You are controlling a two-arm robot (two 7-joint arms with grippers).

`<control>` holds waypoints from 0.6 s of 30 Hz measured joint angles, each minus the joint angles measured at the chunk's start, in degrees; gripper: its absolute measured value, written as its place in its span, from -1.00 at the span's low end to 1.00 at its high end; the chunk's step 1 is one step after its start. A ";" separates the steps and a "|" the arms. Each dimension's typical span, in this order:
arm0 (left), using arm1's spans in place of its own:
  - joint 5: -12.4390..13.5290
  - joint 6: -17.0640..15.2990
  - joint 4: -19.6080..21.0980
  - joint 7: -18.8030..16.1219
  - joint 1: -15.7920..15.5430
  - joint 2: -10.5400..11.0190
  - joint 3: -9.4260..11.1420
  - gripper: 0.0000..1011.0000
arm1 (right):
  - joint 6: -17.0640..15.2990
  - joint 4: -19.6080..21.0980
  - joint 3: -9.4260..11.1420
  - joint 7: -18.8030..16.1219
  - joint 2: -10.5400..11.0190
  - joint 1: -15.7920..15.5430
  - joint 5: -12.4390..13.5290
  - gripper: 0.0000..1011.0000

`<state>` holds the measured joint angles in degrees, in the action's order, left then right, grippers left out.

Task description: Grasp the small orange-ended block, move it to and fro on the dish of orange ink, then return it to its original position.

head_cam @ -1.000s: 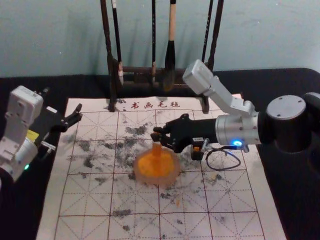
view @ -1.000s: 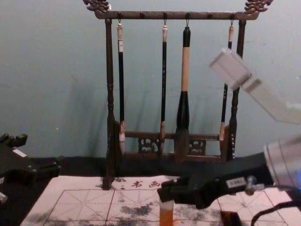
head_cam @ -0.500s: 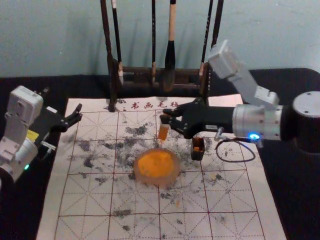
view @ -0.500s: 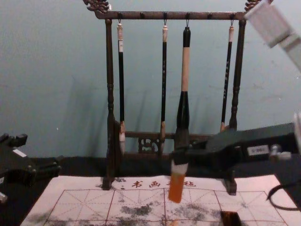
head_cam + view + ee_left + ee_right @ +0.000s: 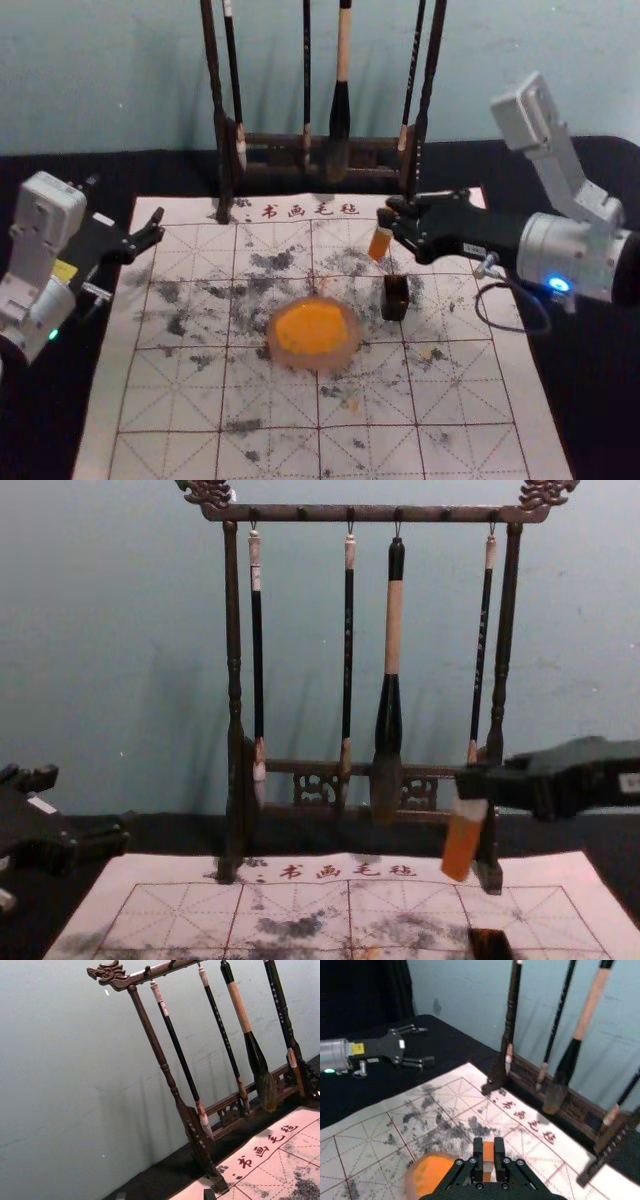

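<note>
- Gripping the orange-ended block [image 5: 380, 244] in our right pincer [image 5: 488, 1146], tilted, above the mat [image 5: 470, 400], towards its far right corner.
- We judge inking at the dish [image 5: 312, 332] done; setting down remains, probably in the dark box [image 5: 395, 298].
- Our left pincer [image 5: 158, 226] idles open at the mat's far left corner.

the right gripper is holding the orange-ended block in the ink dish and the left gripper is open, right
The block is not in the ink dish: the head view shows the right gripper holding it in the air, beyond the dish. The left gripper is open.
</note>
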<state>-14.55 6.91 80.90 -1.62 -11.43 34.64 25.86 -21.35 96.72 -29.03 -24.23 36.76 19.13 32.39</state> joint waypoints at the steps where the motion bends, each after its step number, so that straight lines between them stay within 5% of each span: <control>1: 0.00 0.00 0.00 0.00 0.00 0.00 0.00 0.98 | -0.14 0.24 0.24 0.37 0.08 -0.40 0.06 -0.75; 18: 0.00 0.00 0.00 0.00 0.00 0.00 0.00 0.98 | -0.70 1.07 1.98 2.59 0.24 -4.68 -1.45 -0.75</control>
<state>-14.55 6.91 80.90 -1.62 -11.43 34.64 25.86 -22.05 97.79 -27.05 -21.64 37.00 14.45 30.95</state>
